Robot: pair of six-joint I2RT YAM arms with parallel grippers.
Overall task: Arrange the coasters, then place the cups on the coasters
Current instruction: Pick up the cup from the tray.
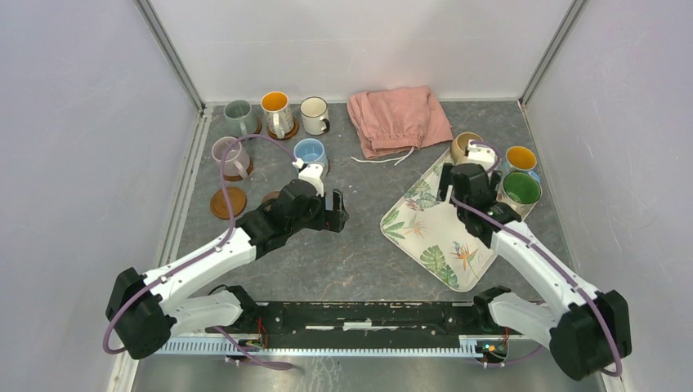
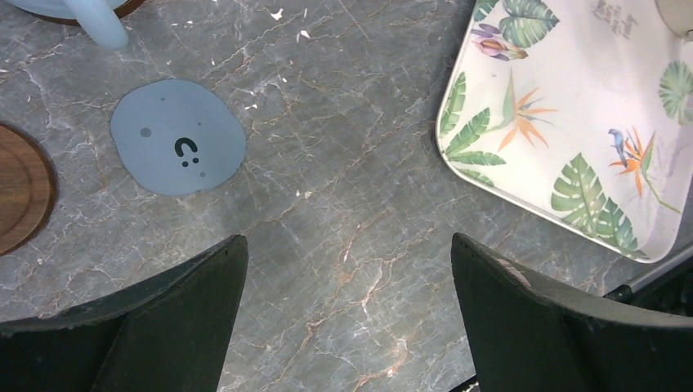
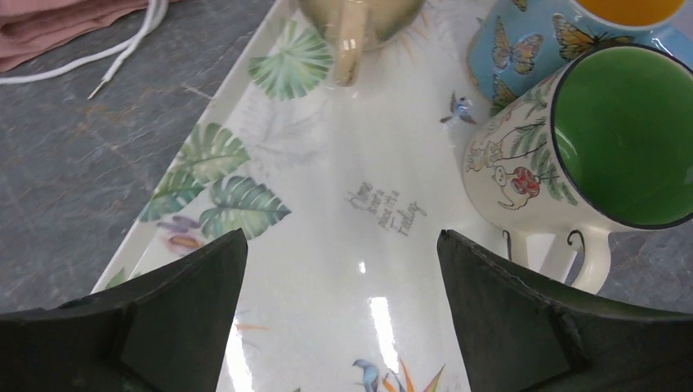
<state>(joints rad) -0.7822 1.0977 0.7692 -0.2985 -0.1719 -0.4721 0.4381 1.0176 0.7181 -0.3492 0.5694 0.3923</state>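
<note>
Over bare table my left gripper (image 1: 337, 211) (image 2: 347, 245) hangs open and empty. A blue coaster (image 2: 178, 136) lies ahead-left of it, beside a brown coaster (image 2: 20, 198). Another empty brown coaster (image 1: 228, 202) sits at the left. Grey-green (image 1: 239, 117), orange-inside (image 1: 276, 113), cream (image 1: 315, 114), lilac (image 1: 230, 157) and light blue (image 1: 310, 153) cups stand at the back left, some on brown coasters. My right gripper (image 1: 458, 173) (image 3: 342, 237) is open above the leaf tray (image 3: 327, 163). Near it are a beige cup (image 3: 359, 20), a butterfly cup (image 3: 531, 41) and a green-inside cup (image 3: 621, 135).
The leaf-patterned tray (image 1: 433, 237) lies tilted at centre right. A pink cloth (image 1: 398, 120) with a white drawstring lies at the back centre. White walls close in the table on three sides. The arm bases stand along the near edge.
</note>
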